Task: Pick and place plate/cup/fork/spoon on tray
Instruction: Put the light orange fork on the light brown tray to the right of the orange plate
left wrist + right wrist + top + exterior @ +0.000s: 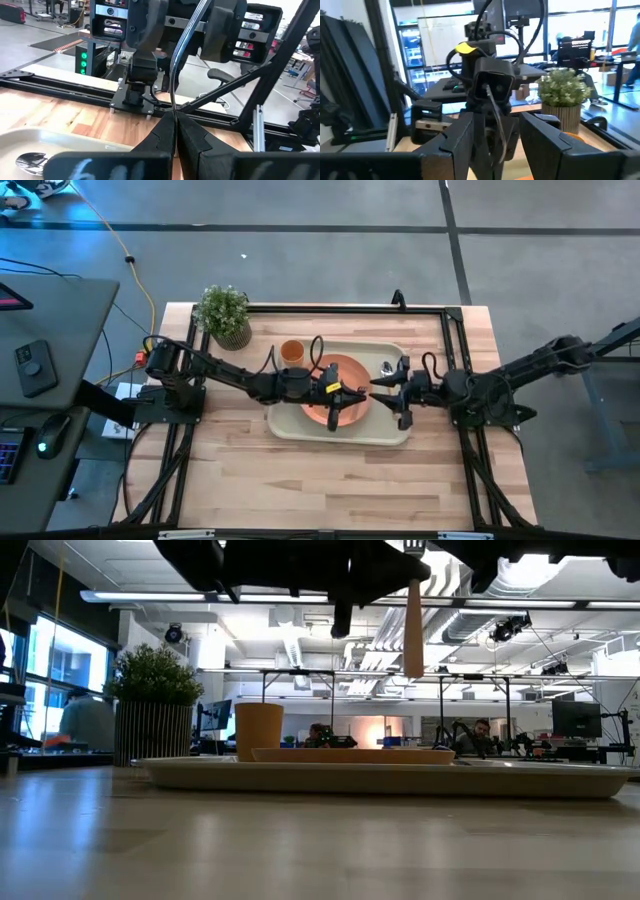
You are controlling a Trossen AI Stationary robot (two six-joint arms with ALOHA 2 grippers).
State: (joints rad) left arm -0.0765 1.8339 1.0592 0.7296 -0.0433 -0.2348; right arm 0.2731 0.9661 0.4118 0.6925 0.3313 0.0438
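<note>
The pale tray [390, 438] lies in the middle of the table, with the orange plate [341, 365] lying flat on it. The orange cup [292, 352] stands upright on the tray at its far left corner, and the spoon [386, 367] lies near the tray's far right. My left gripper [355, 393] is above the plate, shut on the fork [413, 635]. The fork's orange handle hangs down over the plate [350, 754]. My right gripper [393, 398] is open and empty over the tray's right part, facing the left gripper. My left gripper holds the fork by its upper end [413, 588], pinched between its shut fingers [192, 142]. The fingers lie about level and come from the table's left. The fingers hide the place of contact. The fork hangs upright below them, handle down, clear of the plate.
A potted green plant [225, 315] stands at the table's far left corner, beside the tray. A black frame rail [340, 308] runs along the far edge and down both sides. Bare wood lies between the tray and the near edge.
</note>
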